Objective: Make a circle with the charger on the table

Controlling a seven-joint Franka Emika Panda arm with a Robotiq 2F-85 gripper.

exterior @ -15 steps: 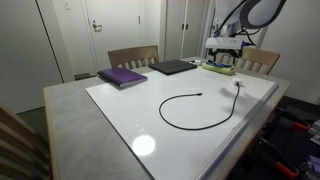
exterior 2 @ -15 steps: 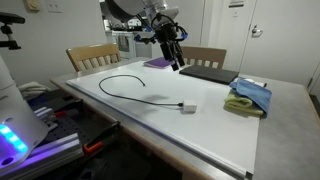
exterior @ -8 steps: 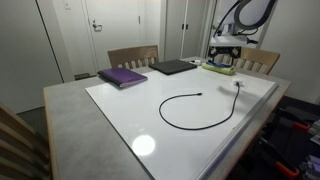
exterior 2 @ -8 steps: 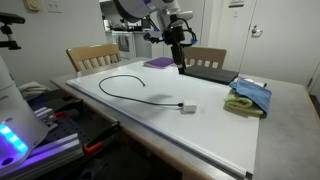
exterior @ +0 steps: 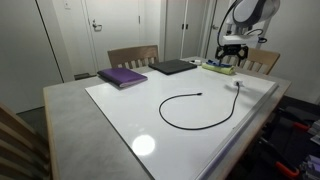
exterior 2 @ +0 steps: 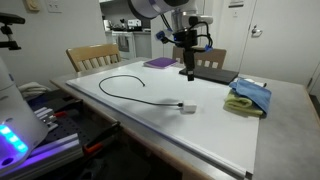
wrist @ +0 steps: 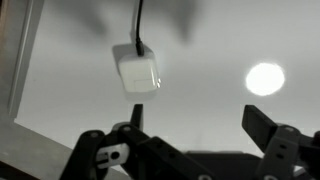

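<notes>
The gripper is down near the table, empty, jaws spread, just short of the plug end of the charger near the table edge. It is likely positioned to grasp the plug and close the cable's open arc.

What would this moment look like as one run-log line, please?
hand: open, empty, down near table | charger: untouched, lying in an open arc, ends apart | circle: not yet closed

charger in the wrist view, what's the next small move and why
Probably move the gripper ahead to the white plug of the charger: the jaws are open and empty down near the table, the plug sits just ahead, and the cable's arc is not closed.
</notes>
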